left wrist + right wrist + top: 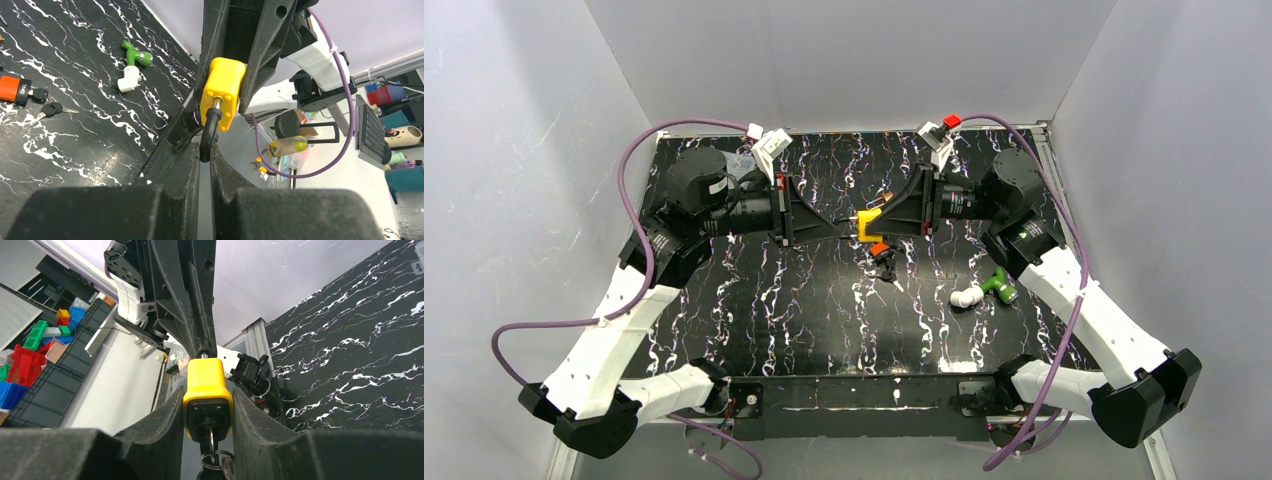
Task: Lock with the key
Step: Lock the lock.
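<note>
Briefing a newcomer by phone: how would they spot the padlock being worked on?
Find the black marbled table, then the spot above its middle where both arms' fingers meet. The yellow padlock is clamped there, keys dangling from it; the orange padlock lies on the table close by.

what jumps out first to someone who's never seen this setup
The bright yellow padlock held up over the middle of the black marbled table: the right hand clamps its body, while the left hand pinches its black shackle. Next comes the small orange padlock lying on the table just below them. A green fitting and a white fitting lie further right, near the right arm.
</note>
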### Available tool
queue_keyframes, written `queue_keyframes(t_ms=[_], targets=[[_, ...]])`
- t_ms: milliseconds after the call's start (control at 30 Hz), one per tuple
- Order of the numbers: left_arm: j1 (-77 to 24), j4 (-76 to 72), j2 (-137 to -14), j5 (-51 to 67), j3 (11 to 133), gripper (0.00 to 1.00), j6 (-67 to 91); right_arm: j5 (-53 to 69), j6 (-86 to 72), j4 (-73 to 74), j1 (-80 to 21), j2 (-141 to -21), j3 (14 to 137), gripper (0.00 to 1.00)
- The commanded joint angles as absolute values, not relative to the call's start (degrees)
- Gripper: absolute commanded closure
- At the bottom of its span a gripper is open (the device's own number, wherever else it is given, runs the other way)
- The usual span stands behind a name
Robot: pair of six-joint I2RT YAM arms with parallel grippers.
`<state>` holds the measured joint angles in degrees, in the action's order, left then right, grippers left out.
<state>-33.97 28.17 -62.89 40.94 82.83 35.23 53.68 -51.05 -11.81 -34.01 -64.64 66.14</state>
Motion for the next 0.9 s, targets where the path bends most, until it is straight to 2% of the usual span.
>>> queue_keyframes(t_ms=[0, 467, 633, 867], targets=[[-37.88, 23.91, -65.38, 42.54, 81.97, 1.0, 34.24, 51.8, -52.69, -15.52, -38.5, -66.86, 69.89, 0.99], [-38.2, 28.13, -65.31, 39.73, 83.97, 1.0, 30.32, 52.44, -53.57, -14.64, -39.82, -66.95, 70.82, 0.99], [-38.24, 25.14, -65.57, 40.73, 84.1, 1.0, 34.82, 47.33, -48.02, -8.99, -41.68, -66.22, 71.45, 0.99], [-38.29, 19.21, -63.96, 37.34, 82.32, 1.0, 42.01, 42.24, -50.13, -13.13, -42.35, -65.22, 69.29, 0.99]])
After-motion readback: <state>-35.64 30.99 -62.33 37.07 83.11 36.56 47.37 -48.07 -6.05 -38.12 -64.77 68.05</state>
